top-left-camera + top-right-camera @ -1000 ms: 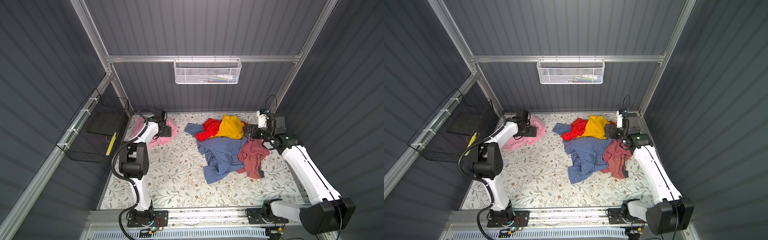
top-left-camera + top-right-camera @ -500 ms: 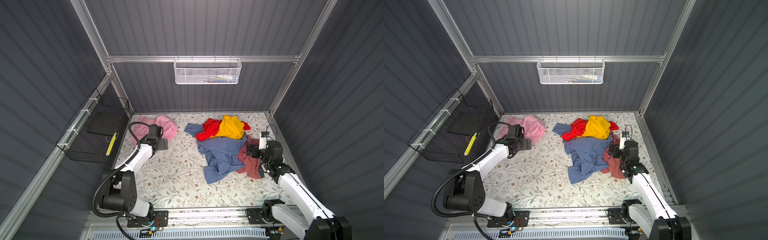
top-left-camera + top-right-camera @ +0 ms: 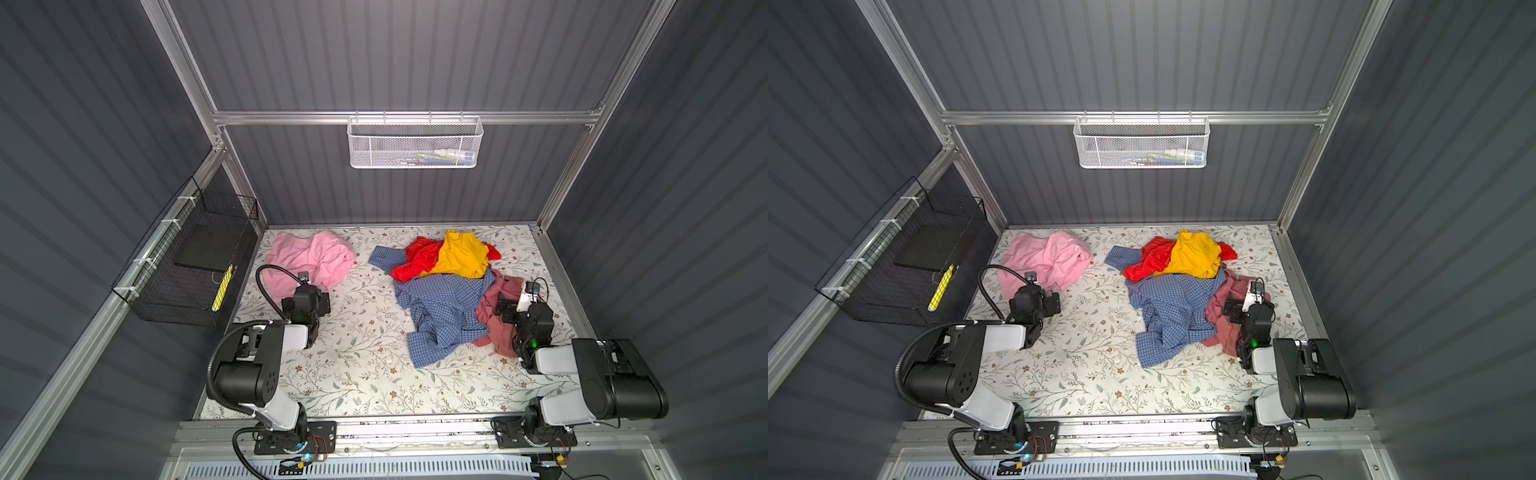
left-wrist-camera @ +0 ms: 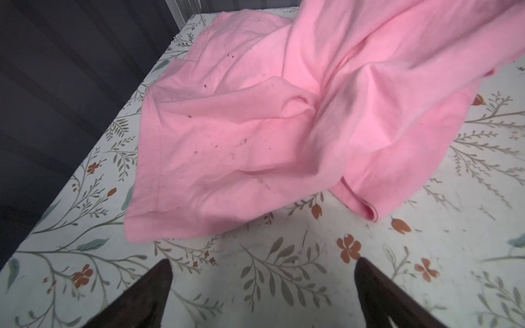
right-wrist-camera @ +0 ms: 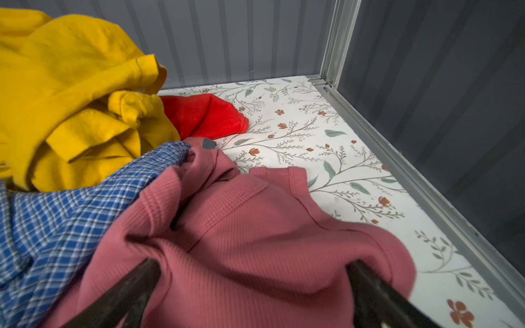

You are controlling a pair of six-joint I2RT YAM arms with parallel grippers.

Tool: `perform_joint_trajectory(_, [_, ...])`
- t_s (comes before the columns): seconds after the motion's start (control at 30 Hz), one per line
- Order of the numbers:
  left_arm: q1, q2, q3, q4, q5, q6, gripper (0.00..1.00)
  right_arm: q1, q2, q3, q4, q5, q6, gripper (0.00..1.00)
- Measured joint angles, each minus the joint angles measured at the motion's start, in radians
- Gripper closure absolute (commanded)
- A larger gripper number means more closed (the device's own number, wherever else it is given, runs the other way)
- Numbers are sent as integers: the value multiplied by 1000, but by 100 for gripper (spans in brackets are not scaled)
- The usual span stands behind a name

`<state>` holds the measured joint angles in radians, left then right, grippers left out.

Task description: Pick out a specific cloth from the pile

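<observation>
Plainly, the cloth [image 3: 309, 259], a light pink piece, lay rumpled on the floral desk [image 3: 357, 365] toward the far left corner. It was well apart from the pile [image 3: 444, 291], which sat on the right half in both top views. The left pincer [image 4: 262, 262] stood open, its two dark fingers [image 4: 153, 286] spread wide over bare desk just short of the cloth's near hem, holding nothing and not touching the fabric. In the pile, a yellow garment [image 3: 459, 253] rested on top of a red garment [image 3: 415, 262] at the far side. A blue checked shirt [image 3: 440, 307] spread out toward the near side, and a dusty-rose garment [image 3: 490, 297] lay against its right edge. The right pincer [image 5: 254, 264] was open as well, jaws wide, with the ribbed dusty-rose fabric lying between and under its tips. Whether those tips pressed on the fabric could not be told. A white mesh basket [image 3: 415, 143] hung on the back wall and a black wire basket [image 3: 195, 266] hung on the left wall.
</observation>
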<state>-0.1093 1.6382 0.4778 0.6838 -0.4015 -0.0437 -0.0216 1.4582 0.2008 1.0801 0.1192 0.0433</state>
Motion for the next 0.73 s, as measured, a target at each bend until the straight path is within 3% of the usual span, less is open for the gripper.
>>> perform_joint_trajectory(0.07, [2, 59, -49, 110, 8, 7, 0, -6, 4, 16, 14, -4, 1, 1])
perform_joint_trajectory(0.27, [6, 77, -43, 208, 9, 11, 0, -23, 3, 106, -59, -25, 9, 1])
perform_joint_trajectory(0.73, [5, 77, -35, 238, 9, 11, 0, -26, 3, 106, -84, -31, 20, 1])
